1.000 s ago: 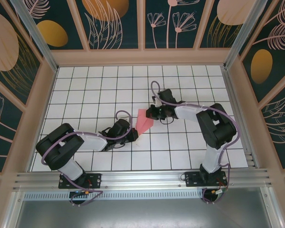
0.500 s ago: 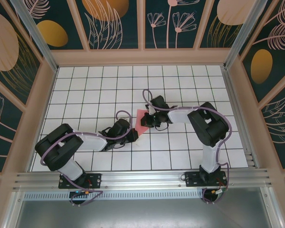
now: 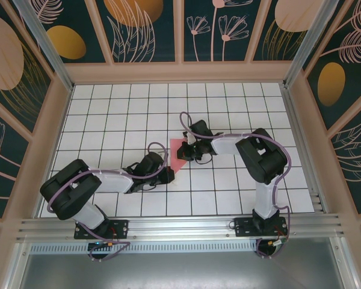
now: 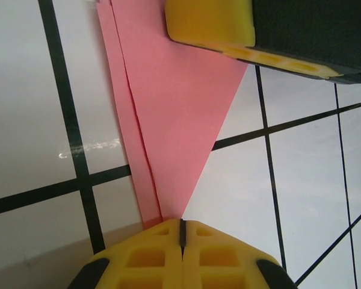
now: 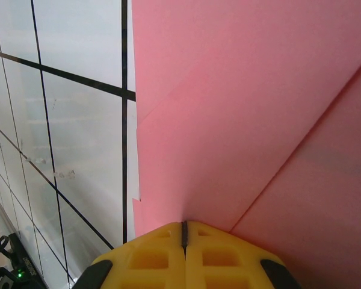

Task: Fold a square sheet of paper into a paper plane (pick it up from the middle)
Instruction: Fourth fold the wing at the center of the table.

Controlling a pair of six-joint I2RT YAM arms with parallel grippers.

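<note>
The left jaws are closed, tips meeting at the narrow point of the sheet of paper (image 4: 174, 114); whether they pinch it or only pin it down I cannot tell. The sheet lies on the bench (image 3: 108, 114) as a long folded triangle, reaching from them to the right jaws, which are also closed and resting on its wide end, with a crease running diagonally just ahead. This looks like mid-fold creasing: next, one side should hold the point while the other presses along the fold without dragging the sheet.
</note>
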